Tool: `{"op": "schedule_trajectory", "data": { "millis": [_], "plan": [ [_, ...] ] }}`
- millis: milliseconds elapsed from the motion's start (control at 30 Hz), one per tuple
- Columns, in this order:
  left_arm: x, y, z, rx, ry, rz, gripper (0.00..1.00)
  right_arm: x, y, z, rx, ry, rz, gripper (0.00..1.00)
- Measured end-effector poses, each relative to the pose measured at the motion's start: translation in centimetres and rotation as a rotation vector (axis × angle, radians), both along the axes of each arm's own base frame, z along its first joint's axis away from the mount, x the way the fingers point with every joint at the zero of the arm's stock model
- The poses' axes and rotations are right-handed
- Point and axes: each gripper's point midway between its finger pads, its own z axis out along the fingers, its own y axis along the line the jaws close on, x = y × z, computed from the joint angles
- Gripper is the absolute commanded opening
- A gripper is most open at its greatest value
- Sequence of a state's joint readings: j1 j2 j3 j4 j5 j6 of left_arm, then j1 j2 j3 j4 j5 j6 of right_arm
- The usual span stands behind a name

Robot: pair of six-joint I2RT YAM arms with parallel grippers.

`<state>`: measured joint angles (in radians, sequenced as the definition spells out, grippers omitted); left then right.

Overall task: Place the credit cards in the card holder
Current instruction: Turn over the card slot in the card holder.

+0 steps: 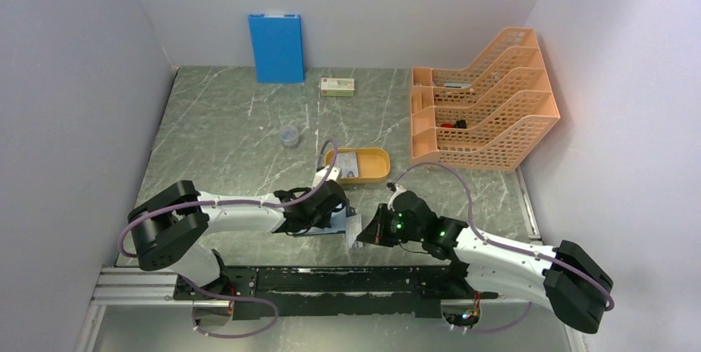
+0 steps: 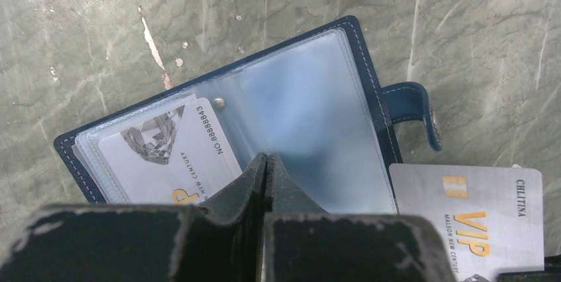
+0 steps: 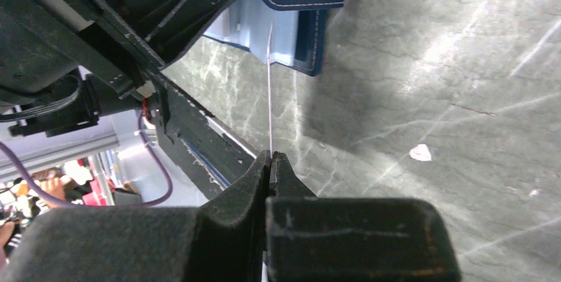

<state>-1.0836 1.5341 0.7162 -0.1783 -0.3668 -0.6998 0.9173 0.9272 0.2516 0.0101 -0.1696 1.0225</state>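
Note:
The card holder (image 2: 311, 103) lies open on the marble table, navy with clear sleeve pages and a strap tab at the right. One credit card (image 2: 165, 149) sits in its left sleeve. My left gripper (image 2: 266, 160) is shut, its tips resting on the clear middle page. My right gripper (image 3: 270, 156) is shut on a second credit card (image 3: 270, 96), seen edge-on and reaching toward the holder's right edge (image 3: 304, 44). That silver VIP card (image 2: 470, 216) lies just right of the holder. In the top view both grippers, left (image 1: 331, 205) and right (image 1: 369, 228), meet near the front edge.
An orange oval tray (image 1: 379, 175) behind the grippers holds another card (image 1: 347, 162). A small clear cup (image 1: 289, 135) stands to its left. A blue board (image 1: 276, 46) and a white box with red label (image 1: 338, 86) stand at the back. An orange file rack (image 1: 484, 108) is at the right.

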Motion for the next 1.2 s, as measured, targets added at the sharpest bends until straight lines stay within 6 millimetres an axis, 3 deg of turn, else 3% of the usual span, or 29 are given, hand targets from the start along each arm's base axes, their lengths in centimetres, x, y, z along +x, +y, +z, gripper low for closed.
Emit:
{"op": "schedule_trajectory", "data": {
  "millis": [700, 900, 1200],
  "plan": [
    [0.0, 0.1, 0.2, -0.019, 0.008, 0.014, 0.05, 0.1, 1.9, 0.2, 0.064, 0.028, 0.048, 0.00],
    [-0.5, 1.0, 0.2, 0.014, 0.027, 0.014, 0.05, 0.3, 2.5, -0.3, 0.062, 0.043, 0.058, 0.00],
    [-0.4, 1.4, 0.1, 0.020, 0.038, 0.018, 0.05, 2.0, 1.7, 3.5, 0.110, -0.068, 0.014, 0.00]
  ]
}}
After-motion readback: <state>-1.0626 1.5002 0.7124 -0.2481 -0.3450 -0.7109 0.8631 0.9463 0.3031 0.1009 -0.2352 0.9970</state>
